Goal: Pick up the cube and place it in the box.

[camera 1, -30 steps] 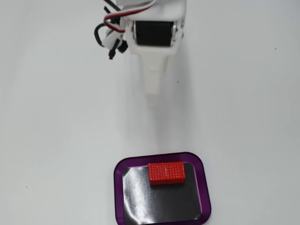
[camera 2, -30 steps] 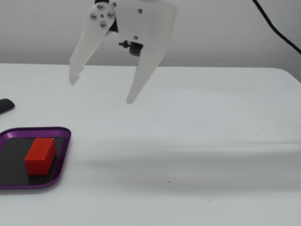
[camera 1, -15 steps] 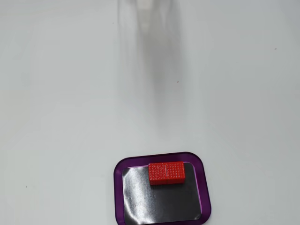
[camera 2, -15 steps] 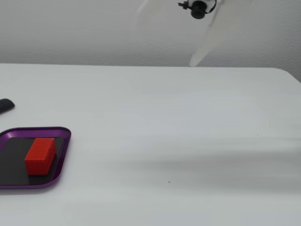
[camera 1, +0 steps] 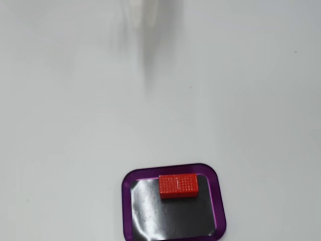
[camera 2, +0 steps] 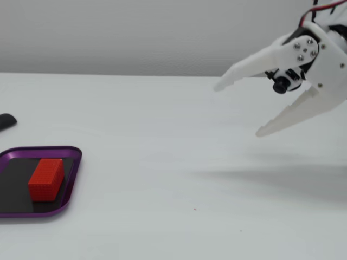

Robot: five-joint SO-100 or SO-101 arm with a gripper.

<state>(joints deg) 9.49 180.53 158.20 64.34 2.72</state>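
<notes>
The red cube [camera 1: 178,185] lies inside the box [camera 1: 215,201], a purple-rimmed tray with a black bottom, near its far rim in a fixed view. In the other fixed view the cube [camera 2: 46,179] sits in the box [camera 2: 70,181] at the left edge. My white gripper [camera 2: 237,110] is open and empty, raised above the table at the right, far from the box. In a fixed view only a blurred pale fingertip [camera 1: 143,12] shows at the top edge.
A dark object [camera 2: 6,121] lies on the white table at the left edge, behind the box. The gripper's shadow [camera 2: 271,179] falls on the table below it.
</notes>
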